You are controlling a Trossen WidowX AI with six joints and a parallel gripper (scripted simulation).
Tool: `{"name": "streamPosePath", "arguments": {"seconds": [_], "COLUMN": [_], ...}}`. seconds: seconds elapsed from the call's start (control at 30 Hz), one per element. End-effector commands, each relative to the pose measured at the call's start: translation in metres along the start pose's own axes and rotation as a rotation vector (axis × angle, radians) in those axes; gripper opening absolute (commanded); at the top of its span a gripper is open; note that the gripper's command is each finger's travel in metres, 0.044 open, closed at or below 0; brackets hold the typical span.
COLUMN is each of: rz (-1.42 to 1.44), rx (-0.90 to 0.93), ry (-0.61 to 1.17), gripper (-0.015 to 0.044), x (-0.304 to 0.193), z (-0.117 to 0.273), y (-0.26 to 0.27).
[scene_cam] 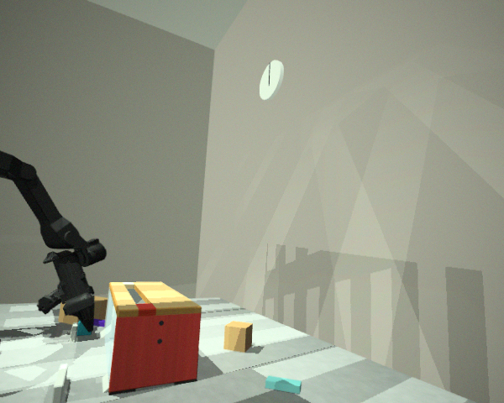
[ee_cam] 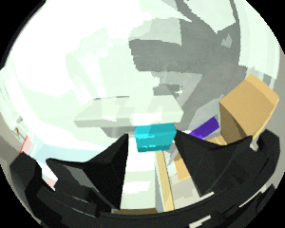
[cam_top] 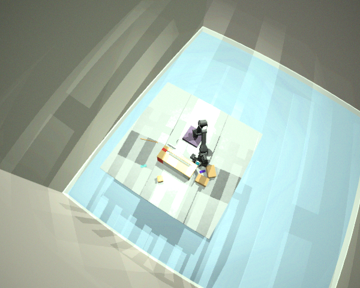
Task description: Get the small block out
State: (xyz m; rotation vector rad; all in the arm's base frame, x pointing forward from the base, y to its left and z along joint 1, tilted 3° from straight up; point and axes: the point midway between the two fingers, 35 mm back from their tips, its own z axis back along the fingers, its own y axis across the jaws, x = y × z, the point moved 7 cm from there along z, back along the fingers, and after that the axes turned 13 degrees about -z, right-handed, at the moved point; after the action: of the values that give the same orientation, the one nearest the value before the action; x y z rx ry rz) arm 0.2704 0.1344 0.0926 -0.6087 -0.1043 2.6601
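The small cyan block (cam_top: 197, 163) (scene_cam: 83, 328) (ee_cam: 155, 138) is outside the box, low at the table, close to the box's end away from the red panel. The box (cam_top: 177, 163) (scene_cam: 154, 351) stands upright, with a tan top, a red end and a clear front. My gripper (ee_cam: 152, 134) points down over the block, its fingers partly open on either side of it. In the wrist view the right fingertip is very near the block and a narrow gap shows at the left one. The fingers' lower contact with the block is hidden.
A pale low bar (scene_cam: 74, 332) (ee_cam: 128, 113) lies right beside the block. A purple block (cam_top: 202, 171) (scene_cam: 99, 322) (ee_cam: 205, 127) and two tan blocks (cam_top: 210, 171) (cam_top: 201, 180) are close by. A tan cube (cam_top: 159, 179) (scene_cam: 238, 336) and a teal piece (cam_top: 143, 165) (scene_cam: 283, 384) lie behind the box.
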Motion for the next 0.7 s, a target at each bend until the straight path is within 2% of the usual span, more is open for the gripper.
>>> {"name": "streamPosePath", "arguments": {"seconds": [0.0,0.13,0.23,0.3,0.57,0.67], "rz": [-0.003,-0.003,-0.003,-0.002,0.001,0.001], "rx": [0.008,0.008,0.008,0.008,0.004,0.004], "ry": [-0.002,-0.002,-0.002,-0.002,-0.002,-0.002], "gripper": [0.018,0.0075,0.0055,0.0003,0.0,0.0], "x": [0.002,0.002,0.002,0.0,-0.022,-0.024], "z": [-0.003,-0.003,-0.003,0.001,0.051,0.055], "y": [0.001,0.001,0.001,0.0,-0.006,-0.006]}}
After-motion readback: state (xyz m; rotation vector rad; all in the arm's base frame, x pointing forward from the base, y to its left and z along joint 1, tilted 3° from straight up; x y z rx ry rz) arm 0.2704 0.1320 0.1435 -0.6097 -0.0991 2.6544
